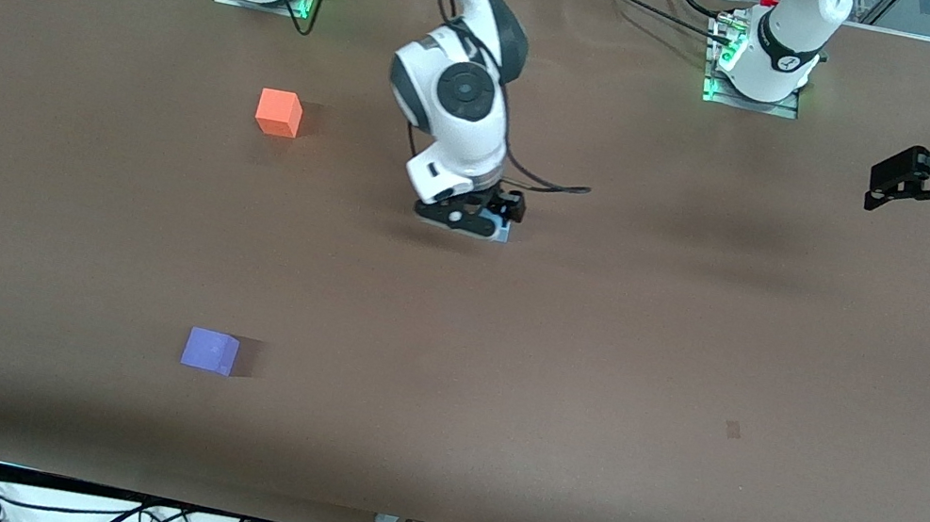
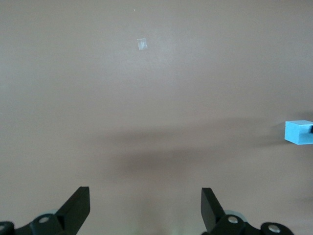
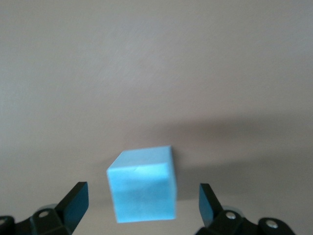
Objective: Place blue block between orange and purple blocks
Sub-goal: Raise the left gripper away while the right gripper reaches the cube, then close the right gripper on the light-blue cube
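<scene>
Fingers (image 3: 73, 203) of the right gripper (image 3: 142, 205) stand wide apart, one on each side of the blue block (image 3: 143, 183), not squeezing it. It sits mid-bench (image 1: 604, 343). The orange block (image 1: 279, 112) and purple block (image 1: 210, 350) lie toward the right arm's end. The left gripper (image 2: 145, 208) waits with its fingers apart too.
</scene>
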Tool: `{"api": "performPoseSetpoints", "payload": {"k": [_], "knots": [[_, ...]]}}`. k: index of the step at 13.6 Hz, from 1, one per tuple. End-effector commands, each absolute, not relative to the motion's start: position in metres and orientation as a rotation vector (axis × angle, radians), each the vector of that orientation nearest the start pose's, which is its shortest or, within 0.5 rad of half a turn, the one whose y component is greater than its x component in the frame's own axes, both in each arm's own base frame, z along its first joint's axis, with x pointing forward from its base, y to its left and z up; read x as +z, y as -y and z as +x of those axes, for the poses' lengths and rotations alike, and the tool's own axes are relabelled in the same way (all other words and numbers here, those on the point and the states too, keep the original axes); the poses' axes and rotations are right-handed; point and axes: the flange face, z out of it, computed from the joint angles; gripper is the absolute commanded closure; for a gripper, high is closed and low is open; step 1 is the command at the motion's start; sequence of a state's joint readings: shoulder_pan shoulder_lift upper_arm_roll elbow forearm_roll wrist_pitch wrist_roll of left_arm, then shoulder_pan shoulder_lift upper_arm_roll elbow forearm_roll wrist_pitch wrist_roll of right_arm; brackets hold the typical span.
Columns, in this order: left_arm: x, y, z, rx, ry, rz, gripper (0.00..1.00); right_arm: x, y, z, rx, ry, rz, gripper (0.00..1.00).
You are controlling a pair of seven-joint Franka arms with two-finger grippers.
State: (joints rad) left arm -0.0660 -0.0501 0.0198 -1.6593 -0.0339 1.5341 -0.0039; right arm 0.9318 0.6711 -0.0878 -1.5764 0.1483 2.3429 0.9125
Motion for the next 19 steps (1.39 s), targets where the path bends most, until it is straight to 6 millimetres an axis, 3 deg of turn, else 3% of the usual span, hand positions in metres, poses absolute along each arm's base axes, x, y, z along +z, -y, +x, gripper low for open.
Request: {"api": "performPoseSetpoints", "payload": {"k": [1, 2, 7, 10, 16, 18, 19], "knots": [[0.61, 0.036, 0.531, 0.102, -0.117, -3.19, 0.0, 0.261, -0.563, 0.451, -0.094, -0.208, -2.993, 0.0], [0.61, 0.045, 0.532, 0.096, -0.154, -3.156, 0.0, 0.258, -0.568, 0.443, -0.119, -0.161, -3.014, 0.0], [0.613, 0.039, 0.532, 0.087, -0.151, -3.141, 0.0, 0.251, -0.565, 0.444, -0.204, -0.036, -3.079, 0.0], [0.615, 0.043, 0.538, 0.078, -0.156, -3.141, 0.0, 0.225, -0.565, 0.441, -0.205, -0.024, -3.114, 0.0], [0.616, 0.042, 0.539, 0.08, -0.162, -3.146, 0.0, 0.2, -0.561, 0.44, -0.183, -0.029, -3.137, 0.0], [0.617, 0.045, 0.54, 0.076, -0.169, -3.144, 0.0, 0.195, -0.56, 0.439, -0.178, -0.039, -3.142, 0.04], [0.617, 0.045, 0.54, 0.076, -0.171, -3.144, 0.0, 0.197, -0.56, 0.44, -0.178, -0.044, -3.138, 0.11]]}}
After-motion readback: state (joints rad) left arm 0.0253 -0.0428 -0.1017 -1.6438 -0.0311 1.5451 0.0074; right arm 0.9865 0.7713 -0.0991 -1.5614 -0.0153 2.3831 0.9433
